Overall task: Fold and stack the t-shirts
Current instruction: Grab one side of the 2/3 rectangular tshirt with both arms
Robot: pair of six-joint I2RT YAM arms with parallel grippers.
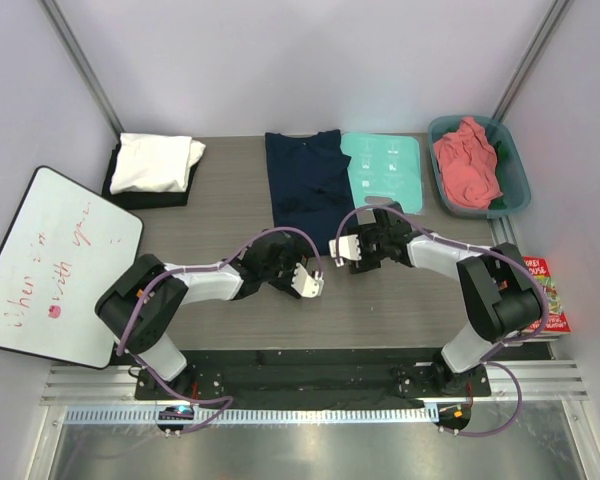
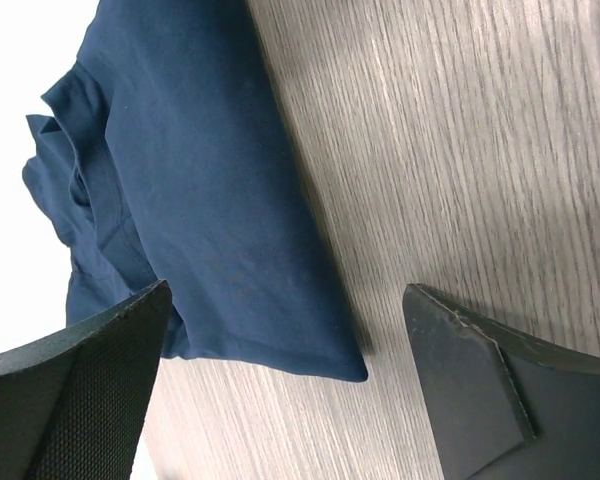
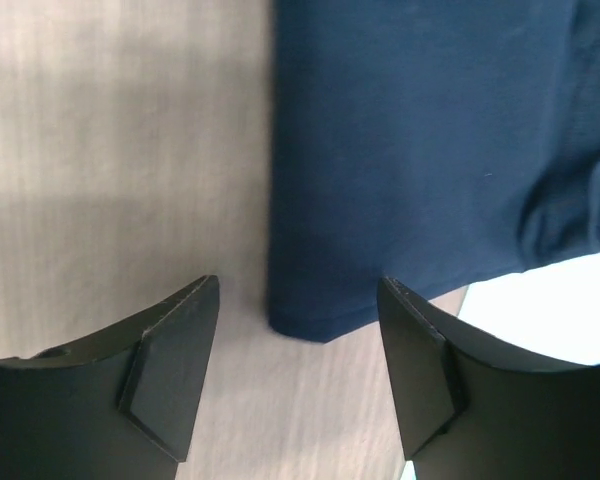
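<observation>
- The left gripper (image 1: 306,281), jaws wide apart and holding nothing, hovers over bare wood near the middle of the grey wood-grain table (image 1: 230,205). Its wrist camera frames one near corner of the hem between the two black fingers (image 2: 100,370).
- The right gripper (image 1: 344,249), jaws also apart and empty, hangs just beside the other near corner. That corner shows between its fingertips in the right wrist view.
- The dark navy blue cotton t-shirt (image 1: 308,180) lies flat at the middle of the table's far edge. It is narrowed to a long panel, collar end away from the arms.
- The step in hand looks like the crosswise fold of this shirt. The next move likely calls for both grippers to drop onto the hem corners, pinch all the layers and carry them toward the collar together.
- A folded white t-shirt (image 1: 158,162) sits on a black t-shirt (image 1: 130,196) at the far-left corner, probably the stack to join.
- A crumpled salmon pink t-shirt (image 1: 466,165) waits in the teal plastic tub (image 1: 514,190) at the far-right corner.
- Hard to tell: how many layers the navy panel holds, and whether its right edge overlaps the flat mint-green board (image 1: 390,172) or only touches it. Most of the black shirt is covered, and something green in the tub is largely hidden.
</observation>
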